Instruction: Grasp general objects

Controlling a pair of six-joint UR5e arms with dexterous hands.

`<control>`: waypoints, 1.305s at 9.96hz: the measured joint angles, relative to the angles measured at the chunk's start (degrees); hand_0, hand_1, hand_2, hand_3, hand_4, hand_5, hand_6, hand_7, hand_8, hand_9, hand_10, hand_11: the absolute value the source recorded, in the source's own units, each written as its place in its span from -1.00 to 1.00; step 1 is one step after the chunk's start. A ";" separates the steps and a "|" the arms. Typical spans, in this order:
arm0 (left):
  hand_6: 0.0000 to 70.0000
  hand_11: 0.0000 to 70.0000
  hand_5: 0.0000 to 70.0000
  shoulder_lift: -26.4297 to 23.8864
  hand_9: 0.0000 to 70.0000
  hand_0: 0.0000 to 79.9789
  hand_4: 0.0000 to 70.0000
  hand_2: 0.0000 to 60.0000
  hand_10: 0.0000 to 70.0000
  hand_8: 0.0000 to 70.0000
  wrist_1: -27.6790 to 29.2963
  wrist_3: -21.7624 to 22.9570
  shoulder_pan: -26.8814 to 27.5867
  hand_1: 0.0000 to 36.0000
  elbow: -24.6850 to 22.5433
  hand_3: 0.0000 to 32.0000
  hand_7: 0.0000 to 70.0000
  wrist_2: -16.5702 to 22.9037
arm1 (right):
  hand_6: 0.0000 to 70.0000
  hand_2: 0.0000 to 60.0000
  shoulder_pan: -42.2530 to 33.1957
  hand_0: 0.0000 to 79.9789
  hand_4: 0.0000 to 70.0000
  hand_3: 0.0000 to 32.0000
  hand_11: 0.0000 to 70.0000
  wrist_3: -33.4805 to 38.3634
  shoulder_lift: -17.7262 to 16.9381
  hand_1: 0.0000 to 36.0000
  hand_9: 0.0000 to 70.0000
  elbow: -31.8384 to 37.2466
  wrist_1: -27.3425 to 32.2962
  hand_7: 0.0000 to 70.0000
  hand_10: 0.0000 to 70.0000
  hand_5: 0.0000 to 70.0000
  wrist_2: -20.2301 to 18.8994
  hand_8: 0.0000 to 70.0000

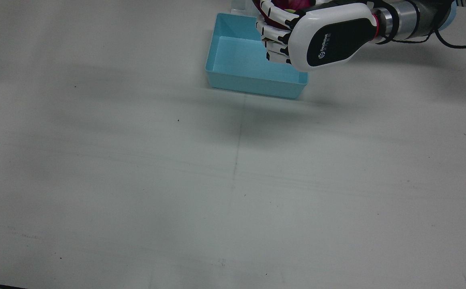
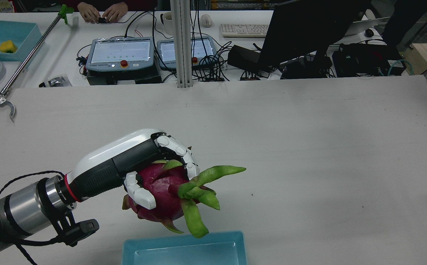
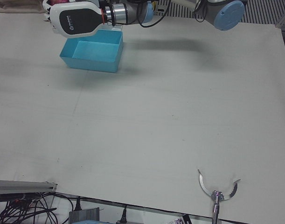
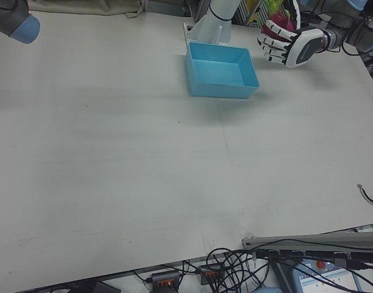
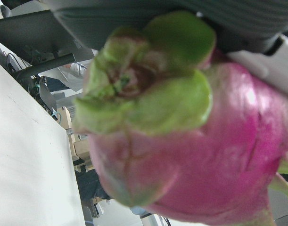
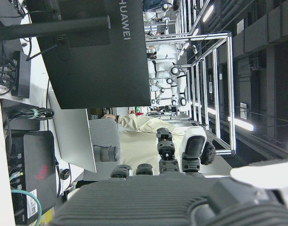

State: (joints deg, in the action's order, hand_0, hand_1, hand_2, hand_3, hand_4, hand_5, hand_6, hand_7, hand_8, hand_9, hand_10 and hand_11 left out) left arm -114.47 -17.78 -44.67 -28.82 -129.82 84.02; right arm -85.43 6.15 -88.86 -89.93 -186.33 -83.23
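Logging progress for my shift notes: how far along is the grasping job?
The grasp looks done: the left hand is shut on the dragon fruit and holds it off the table. It hangs beside the blue bin, which is empty. Left: probably dropping it in.

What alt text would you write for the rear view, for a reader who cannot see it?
The robot's left hand holds a magenta dragon fruit with green scales in the air, just beyond the far rim of an empty light blue bin on a white table. Behind the table, a desk carries monitors, cables and control pendants.
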 measured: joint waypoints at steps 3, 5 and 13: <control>1.00 1.00 1.00 -0.20 1.00 0.20 1.00 -0.58 1.00 1.00 -1.02 -3.37 3.84 -1.00 -2.34 -1.00 1.00 0.77 | -1.00 -1.00 0.00 -1.00 -1.00 -1.00 -1.00 0.00 0.00 -1.00 -1.00 0.01 0.00 -1.00 -1.00 -1.00 0.00 -1.00; 1.00 1.00 1.00 -2.02 1.00 0.20 1.00 -0.60 1.00 1.00 -3.09 -5.42 5.10 -1.00 -2.89 -1.00 1.00 0.85 | -1.00 -1.00 0.00 -1.00 -1.00 -1.00 -1.00 0.00 0.00 -1.00 -1.00 0.00 0.00 -1.00 -1.00 -1.00 0.00 -1.00; -1.00 -0.83 -1.00 -7.04 -1.00 0.16 -1.00 -1.00 -0.90 -0.90 -7.98 -8.06 6.92 -0.90 -2.68 -1.00 -0.86 1.80 | -1.00 -1.00 -0.02 -1.00 -1.00 -1.00 -1.00 0.00 0.00 -1.00 -1.00 -0.12 0.00 -1.00 -1.00 -1.00 0.00 -1.00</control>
State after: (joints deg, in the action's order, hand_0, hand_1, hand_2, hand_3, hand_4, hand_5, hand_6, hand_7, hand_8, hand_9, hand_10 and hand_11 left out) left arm -121.51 -25.76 -52.73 -21.90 -132.50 85.82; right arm -85.45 6.15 -88.86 -90.04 -186.33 -83.23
